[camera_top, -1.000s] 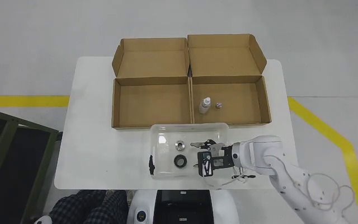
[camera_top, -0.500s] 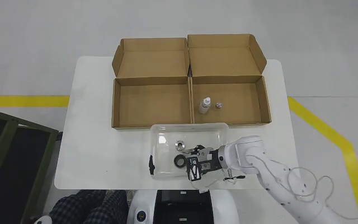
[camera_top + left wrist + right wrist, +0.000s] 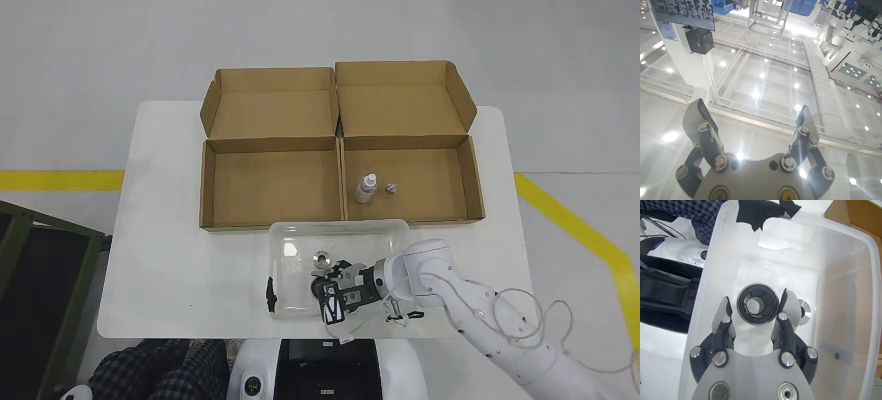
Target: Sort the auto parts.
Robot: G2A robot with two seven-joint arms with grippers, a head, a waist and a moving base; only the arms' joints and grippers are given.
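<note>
While the left claw [image 3: 752,105] gapes, the right claw [image 3: 756,295], spread, straddles the black ring [image 3: 770,304].

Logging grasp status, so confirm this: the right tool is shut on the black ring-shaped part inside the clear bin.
Wrong: the right tool is open around the black ring-shaped part inside the clear bin, not shut on it; the right wrist view shows this.

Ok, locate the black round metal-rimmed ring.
Top view: the black ring lies in the clear plastic bin near its robot-side wall, framed by the open right gripper, a silver disc beside it.
</note>
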